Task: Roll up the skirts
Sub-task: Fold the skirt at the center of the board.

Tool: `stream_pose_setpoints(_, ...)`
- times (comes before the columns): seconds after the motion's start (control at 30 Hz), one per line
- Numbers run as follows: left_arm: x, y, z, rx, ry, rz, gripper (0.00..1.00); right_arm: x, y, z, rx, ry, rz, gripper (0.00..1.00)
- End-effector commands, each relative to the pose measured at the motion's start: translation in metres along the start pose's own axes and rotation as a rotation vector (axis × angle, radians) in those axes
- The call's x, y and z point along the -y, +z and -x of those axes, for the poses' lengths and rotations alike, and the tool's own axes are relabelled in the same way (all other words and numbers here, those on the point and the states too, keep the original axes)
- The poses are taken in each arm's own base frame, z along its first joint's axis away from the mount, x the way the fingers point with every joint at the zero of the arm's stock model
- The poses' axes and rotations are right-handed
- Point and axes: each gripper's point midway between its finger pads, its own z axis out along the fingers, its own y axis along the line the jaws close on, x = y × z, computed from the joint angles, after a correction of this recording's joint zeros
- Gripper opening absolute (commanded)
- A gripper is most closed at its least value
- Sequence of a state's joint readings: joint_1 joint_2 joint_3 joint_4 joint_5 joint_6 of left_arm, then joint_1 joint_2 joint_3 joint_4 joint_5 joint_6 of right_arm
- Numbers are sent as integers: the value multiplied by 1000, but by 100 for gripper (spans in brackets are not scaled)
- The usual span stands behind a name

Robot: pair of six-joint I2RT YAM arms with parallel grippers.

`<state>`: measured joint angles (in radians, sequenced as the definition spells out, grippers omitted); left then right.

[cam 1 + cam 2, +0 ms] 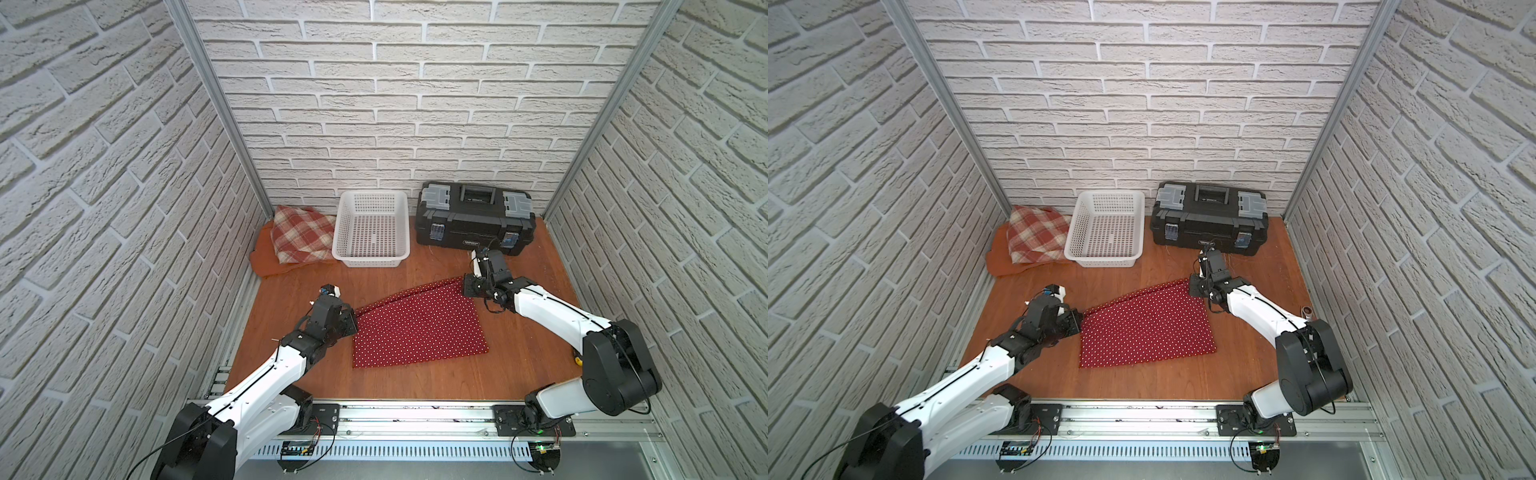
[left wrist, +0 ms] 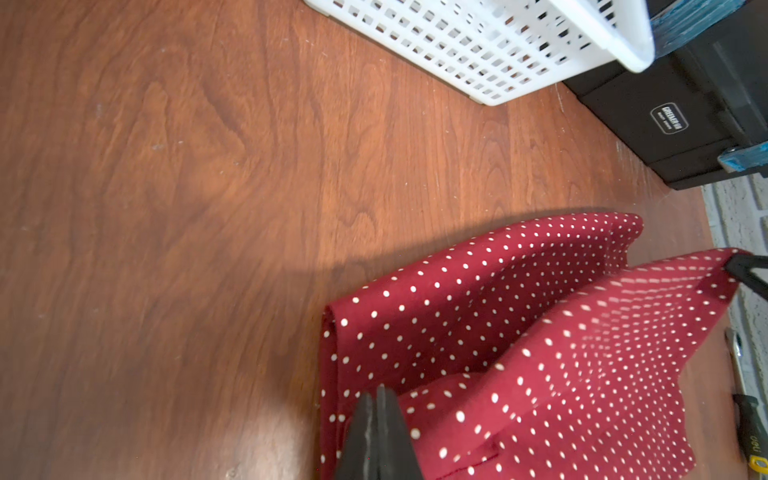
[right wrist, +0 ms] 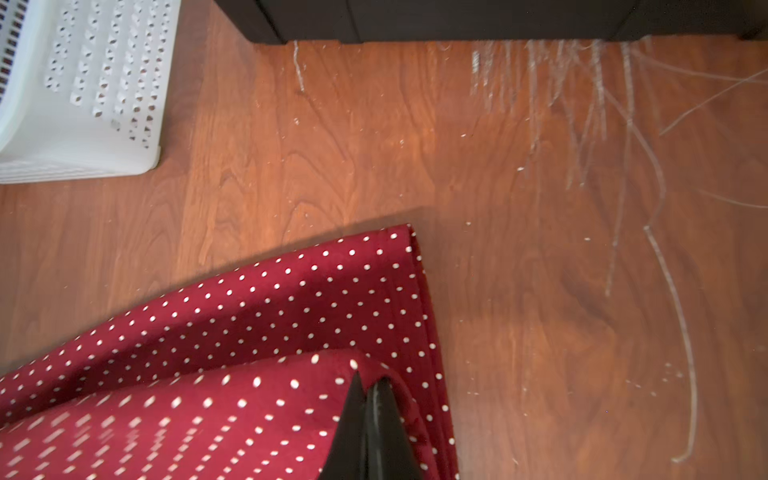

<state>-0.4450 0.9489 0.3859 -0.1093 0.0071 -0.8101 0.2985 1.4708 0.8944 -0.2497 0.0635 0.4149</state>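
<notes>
Left fingers [image 2: 365,436] and right fingers [image 3: 384,424] pinch lifted corners of the red polka-dot skirt [image 1: 419,328].

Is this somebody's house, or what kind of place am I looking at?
Likely a lab test booth dressed as a room: brick-print walls on metal framing, a wood-look tabletop, two robot arms bolted to a rail.

The dark red polka-dot cloth skirt [image 1: 419,328] is a thin, smooth, matt weave with stitched hems. At far left, the red-and-cream plaid cloth skirt [image 1: 301,235] looks thicker and slightly fuzzy, and the plain rust-orange cloth skirt [image 1: 265,258] is soft and matt. The reddish-brown wood-grain tabletop [image 1: 519,353] has a satin sheen, marked by pale scratches [image 3: 582,104] near the matt black plastic toolbox [image 1: 469,235]. The white perforated plastic basket [image 1: 340,230] is smooth and faintly glossy. The pale brick-pattern walls [image 1: 415,104] look rough and matt.
</notes>
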Motion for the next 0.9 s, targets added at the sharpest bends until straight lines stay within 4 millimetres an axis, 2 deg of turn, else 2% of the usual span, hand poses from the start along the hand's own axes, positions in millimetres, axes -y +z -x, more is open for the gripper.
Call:
stream_pose_setpoints(0.0,-5,1,7,41,1,22,0,5,2,12,40,2,-47,3)
stream_pose_setpoints(0.33,1,14,37,125,30,25,0,2,28,30,42,-9,-79,3)
stream_pose_setpoints(0.67,-6,34,48,151,31,44,0,2,52,34,29,-7,-95,3)
stream_pose_setpoints(0.83,-11,50,50,123,29,61,0,4,67,27,-16,-2,-112,4)
stream_pose_setpoints(0.87,-12,52,50,120,35,62,10,5,69,25,-21,-2,-115,6)
